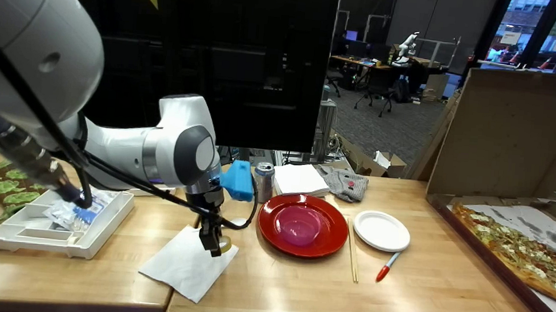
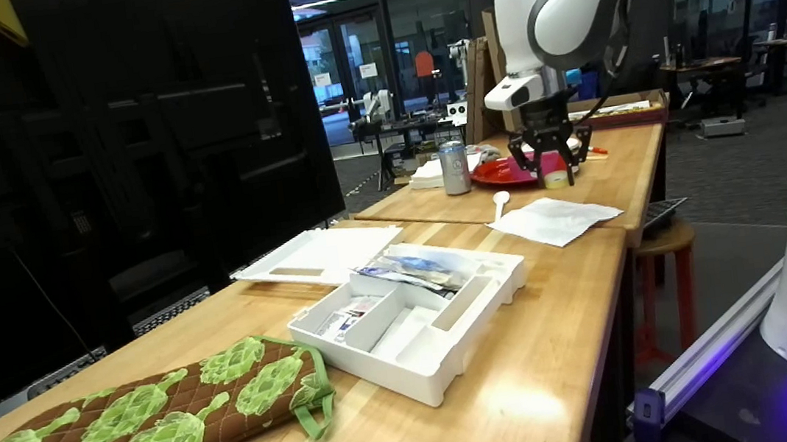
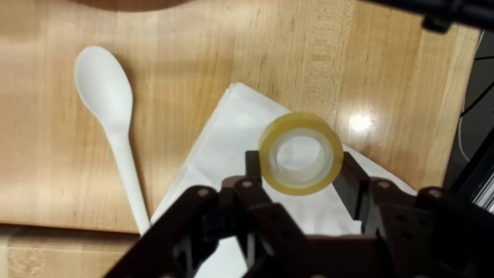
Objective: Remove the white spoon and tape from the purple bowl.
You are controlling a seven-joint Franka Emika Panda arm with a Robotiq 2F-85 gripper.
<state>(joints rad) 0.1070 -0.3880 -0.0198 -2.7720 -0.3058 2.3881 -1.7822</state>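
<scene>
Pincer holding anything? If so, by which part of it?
Yes: the pincer holds the tape by opposite sides of its outer rim.

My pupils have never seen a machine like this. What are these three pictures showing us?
The machine is a white robot arm with a black, two-fingered tool at its end. Two pictures come from cameras outside the robot; the close-up comes from a camera on its wrist, facing the wooden tabletop. There, among other things, lie a red dish with a pinkish-purple bowl on it, a white spoon and, beside it, a paper napkin. The tool holds a small yellowish roll of tape; whether it touches the napkin I cannot tell.
</scene>
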